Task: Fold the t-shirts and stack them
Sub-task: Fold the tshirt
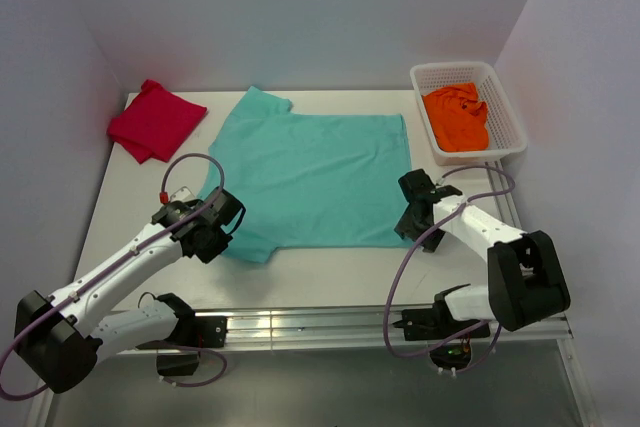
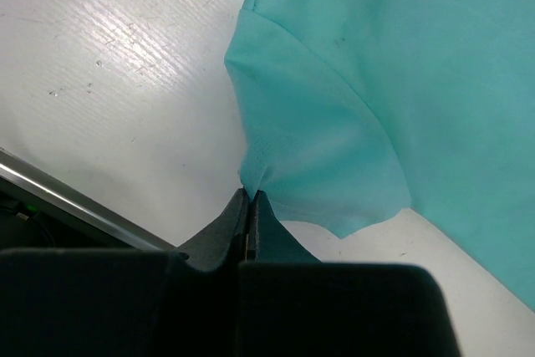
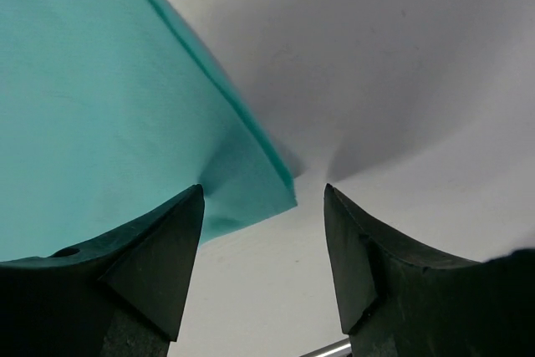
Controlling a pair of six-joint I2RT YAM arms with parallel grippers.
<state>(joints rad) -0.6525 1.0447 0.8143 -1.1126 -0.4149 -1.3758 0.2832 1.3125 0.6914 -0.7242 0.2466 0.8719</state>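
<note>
The teal-green t-shirt (image 1: 315,172) lies spread flat in the middle of the table. My left gripper (image 1: 222,225) is shut on the edge of its near left sleeve (image 2: 318,165); in the left wrist view the cloth puckers into the closed fingertips (image 2: 261,206). My right gripper (image 3: 262,187) stands open at the shirt's near right hem corner (image 3: 276,190), which lies flat on the table between the fingers. The crimson-red t-shirt (image 1: 155,119) lies folded at the back left. The orange t-shirt (image 1: 457,117) sits crumpled in the basket.
A white mesh basket (image 1: 512,127) stands at the back right, against the right wall. A metal rail (image 1: 300,323) runs along the table's near edge. White walls close the back and both sides.
</note>
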